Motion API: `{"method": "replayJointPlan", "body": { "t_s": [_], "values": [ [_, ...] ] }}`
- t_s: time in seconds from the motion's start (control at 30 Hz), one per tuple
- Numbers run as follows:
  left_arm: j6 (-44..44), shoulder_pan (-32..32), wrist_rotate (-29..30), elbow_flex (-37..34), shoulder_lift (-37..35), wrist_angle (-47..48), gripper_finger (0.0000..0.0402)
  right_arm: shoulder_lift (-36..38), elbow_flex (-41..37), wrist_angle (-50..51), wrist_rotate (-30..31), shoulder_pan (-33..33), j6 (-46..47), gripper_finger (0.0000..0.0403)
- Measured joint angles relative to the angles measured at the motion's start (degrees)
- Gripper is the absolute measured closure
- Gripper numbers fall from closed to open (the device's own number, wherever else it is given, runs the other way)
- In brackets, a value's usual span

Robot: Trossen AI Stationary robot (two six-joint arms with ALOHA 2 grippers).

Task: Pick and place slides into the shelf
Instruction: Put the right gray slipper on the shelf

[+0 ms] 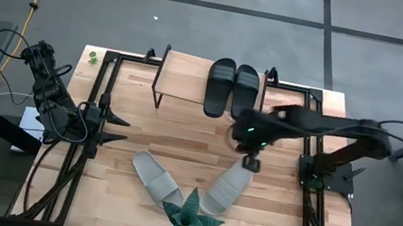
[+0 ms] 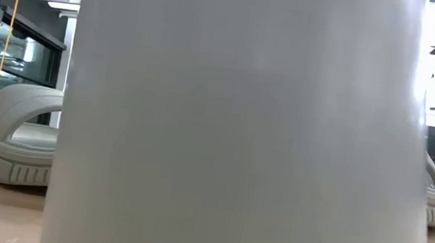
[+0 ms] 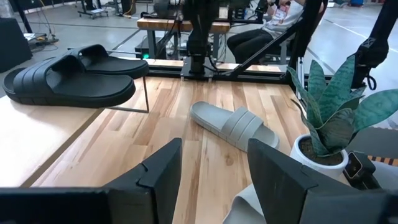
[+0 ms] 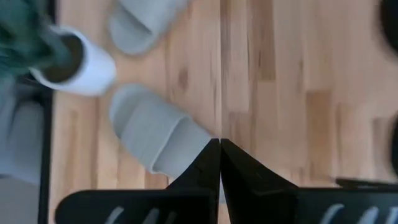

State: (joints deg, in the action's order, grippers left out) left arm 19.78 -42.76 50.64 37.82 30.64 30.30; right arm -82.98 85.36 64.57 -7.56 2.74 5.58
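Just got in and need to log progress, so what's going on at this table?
A two-armed robot is shelving slide sandals. Two black slides already sit on the small wooden-topped rack. Two pale grey-beige slides lie on the tabletop by a green spiky potted plant. The right gripper, shut and empty, hovers over one pale slide. The left gripper waits open at the table's left edge.

Both arms are dark, near black, built of slim links with bulkier joint housings. The right arm point(image 1: 324, 125) carries a small green light near its wrist and a loose black cable looping off its far end. The left arm point(image 1: 52, 87) is draped in tangled black cables around its base. The left tool point(image 3: 214, 177) has two broad, flat, matte black fingers with angular, bevelled edges. The right tool point(image 4: 219, 163) ends in two glossy black fingers tapering to sharp, wedge-like points.
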Motion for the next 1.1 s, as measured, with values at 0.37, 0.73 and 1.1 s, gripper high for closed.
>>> {"method": "replayJointPlan", "body": {
  "t_s": [0.37, 0.73, 1.1],
  "values": [
    [0.21, 0.02, 0.37, 0.0, 0.02, -0.24, 0.0232, 15.19, 0.02, -4.55, -10.7, -10.53, -5.57, 0.0402],
    [0.12, 0.02, 0.63, 0.0, -0.01, -0.22, 0.0232, 13.3, 0.02, -1.38, -31.4, -28.71, -16.77, 0.0402],
    [0.02, 0.02, 0.74, 0.0, 0.0, -0.2, 0.0232, 4.64, 0.02, 9.07, -48.1, -37.13, -30.37, 0.0402]
  ]
}}
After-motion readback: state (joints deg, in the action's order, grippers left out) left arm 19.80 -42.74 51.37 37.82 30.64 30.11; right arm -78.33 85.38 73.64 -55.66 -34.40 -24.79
